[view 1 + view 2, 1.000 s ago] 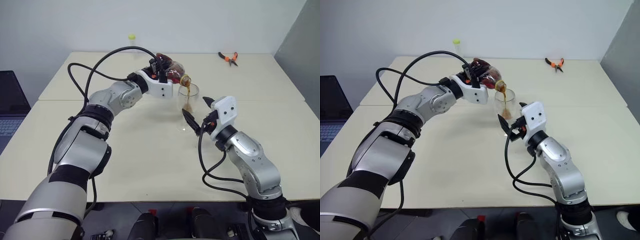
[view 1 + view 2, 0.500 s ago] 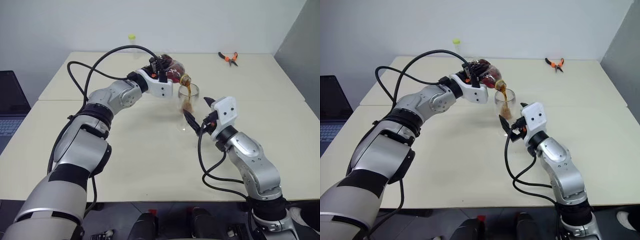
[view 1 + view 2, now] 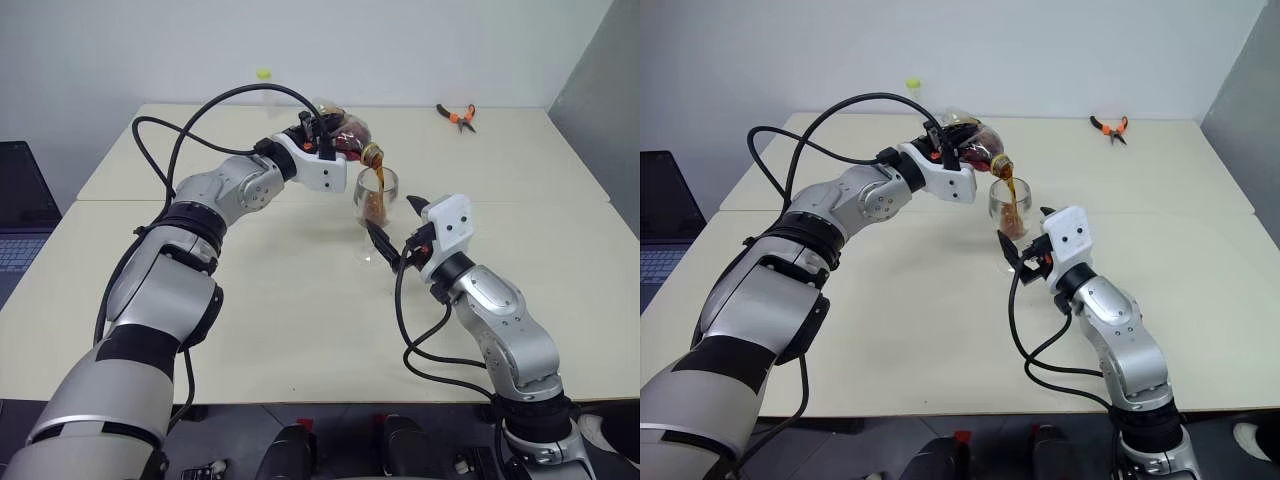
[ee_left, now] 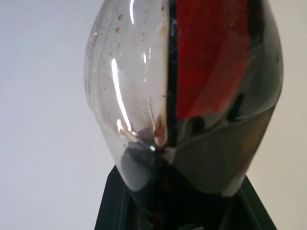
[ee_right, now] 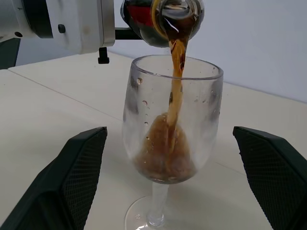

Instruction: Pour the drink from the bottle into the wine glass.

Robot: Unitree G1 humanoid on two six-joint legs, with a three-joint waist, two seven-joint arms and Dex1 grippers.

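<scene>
Two black fingers of the right gripper (image 5: 168, 191) are standing wide apart just before the wine glass (image 5: 170, 143); above its rim, the left gripper (image 3: 322, 140) is clamping the tilted bottle (image 3: 975, 150), drink (image 5: 173, 96) streaming in

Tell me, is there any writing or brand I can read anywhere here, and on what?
None can be read.
The bottle has a red label, but no letters show on it.
The wine glass, the pliers and the table carry no writing.
</scene>
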